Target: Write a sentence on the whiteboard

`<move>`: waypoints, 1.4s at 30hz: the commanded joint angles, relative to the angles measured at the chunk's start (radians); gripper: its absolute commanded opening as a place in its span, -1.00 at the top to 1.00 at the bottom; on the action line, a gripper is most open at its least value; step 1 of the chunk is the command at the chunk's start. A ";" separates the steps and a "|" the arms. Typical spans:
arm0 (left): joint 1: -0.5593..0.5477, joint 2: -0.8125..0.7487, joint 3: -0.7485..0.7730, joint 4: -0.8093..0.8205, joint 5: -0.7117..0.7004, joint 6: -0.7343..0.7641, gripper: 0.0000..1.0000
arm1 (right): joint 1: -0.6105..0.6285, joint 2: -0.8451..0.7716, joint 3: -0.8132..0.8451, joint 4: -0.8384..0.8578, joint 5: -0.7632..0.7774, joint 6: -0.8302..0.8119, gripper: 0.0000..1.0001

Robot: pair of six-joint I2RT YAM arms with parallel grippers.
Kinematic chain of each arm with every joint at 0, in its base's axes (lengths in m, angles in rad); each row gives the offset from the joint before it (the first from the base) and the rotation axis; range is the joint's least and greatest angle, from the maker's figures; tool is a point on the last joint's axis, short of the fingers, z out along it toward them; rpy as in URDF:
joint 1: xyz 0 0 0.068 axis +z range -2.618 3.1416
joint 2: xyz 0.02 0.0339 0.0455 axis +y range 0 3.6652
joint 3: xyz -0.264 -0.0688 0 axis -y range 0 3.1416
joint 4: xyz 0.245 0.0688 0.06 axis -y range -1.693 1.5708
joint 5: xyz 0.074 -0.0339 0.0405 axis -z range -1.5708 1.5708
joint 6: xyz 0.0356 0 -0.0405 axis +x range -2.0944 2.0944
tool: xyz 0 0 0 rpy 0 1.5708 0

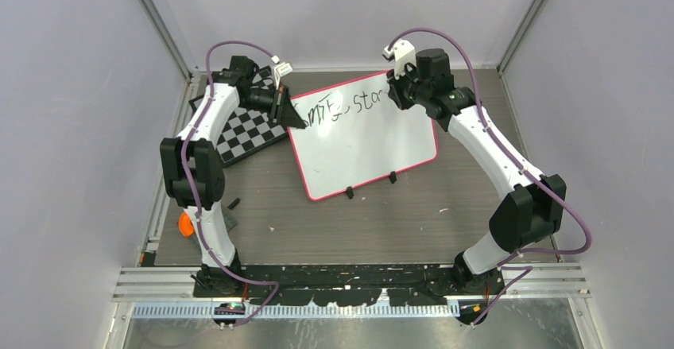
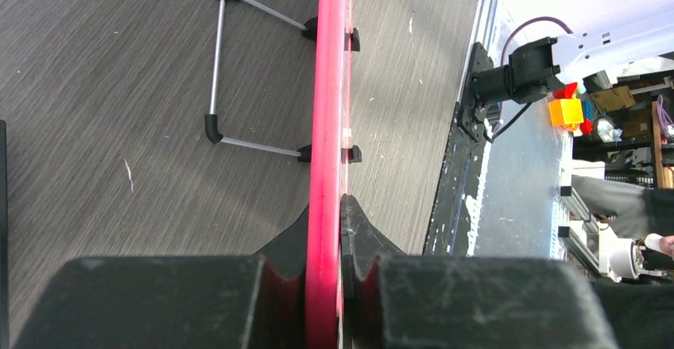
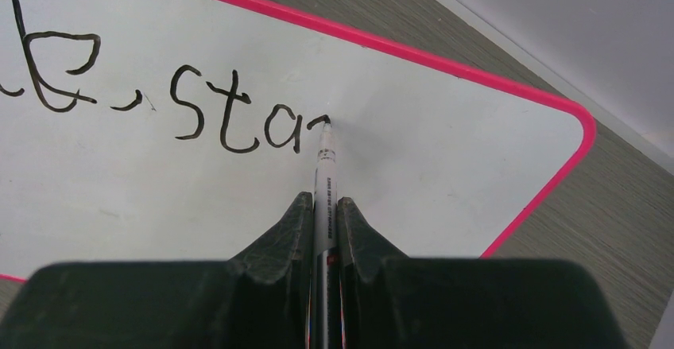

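1. Top view: the bench is a dark grey wood-grain sheet. Plain pale walls shut it in on three sides, with metal posts in the far corners and a slotted metal rail along the near edge. The whiteboard sits in the far middle, turned at an angle, its two black feet on the near edge. The sentence runs along its far side. A chessboard lies just to its left, and a small orange object sits at the bench's left edge. The left jaws meet the board's left edge. The right jaws are over the end of the writing.
2. Left wrist view: the board's pink-red frame shows edge-on, and the left jaws are clamped tight on it, one finger on each side. A bent wire stand joins that frame and reaches out over the bench. Past the bench edge are a black strip, an arm base and cluttered shelving.
3. Right wrist view: the right jaws are pinched closed around a marker. Its tip touches the glossy white whiteboard at the end of the sentence, which here reads "sta" after a comma. The bench and the pale wall lie beyond the rounded frame corner.
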 commanded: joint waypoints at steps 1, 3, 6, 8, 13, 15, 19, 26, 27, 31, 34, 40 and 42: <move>-0.012 0.015 0.030 -0.021 -0.069 0.033 1.00 | -0.005 -0.028 -0.020 -0.012 0.013 -0.029 0.99; -0.013 0.015 0.031 -0.027 -0.069 0.039 1.00 | -0.005 -0.031 -0.023 -0.029 0.008 -0.040 1.00; -0.012 0.015 0.032 -0.030 -0.067 0.039 1.00 | -0.006 -0.029 -0.018 -0.043 0.009 -0.050 0.99; -0.013 0.015 0.033 -0.029 -0.067 0.039 1.00 | -0.005 -0.027 -0.012 -0.045 0.016 -0.061 1.00; -0.013 0.014 0.031 -0.028 -0.065 0.039 1.00 | -0.006 -0.018 0.009 -0.011 0.061 -0.055 0.99; -0.013 0.014 0.030 -0.028 -0.065 0.039 1.00 | -0.007 -0.018 0.009 0.020 0.078 -0.038 0.99; -0.013 0.012 0.028 -0.026 -0.065 0.039 1.00 | -0.009 -0.030 -0.007 0.079 0.082 -0.015 0.99; -0.013 0.013 0.031 -0.029 -0.066 0.042 1.00 | -0.008 -0.033 -0.013 0.112 0.064 -0.006 0.99; -0.013 0.013 0.033 -0.031 -0.064 0.043 1.00 | -0.008 -0.031 -0.014 0.109 0.061 -0.009 0.99; -0.013 0.015 0.034 -0.034 -0.065 0.046 1.00 | -0.008 -0.031 -0.017 0.083 0.053 -0.025 1.00; -0.012 0.015 0.034 -0.034 -0.067 0.047 1.00 | -0.007 -0.032 -0.023 0.050 0.048 -0.033 0.99; -0.012 0.015 0.033 -0.036 -0.066 0.053 1.00 | -0.008 -0.055 -0.058 -0.008 0.026 -0.070 1.00; -0.014 0.015 0.033 -0.037 -0.065 0.052 1.00 | -0.007 -0.051 -0.052 -0.044 0.019 -0.073 0.99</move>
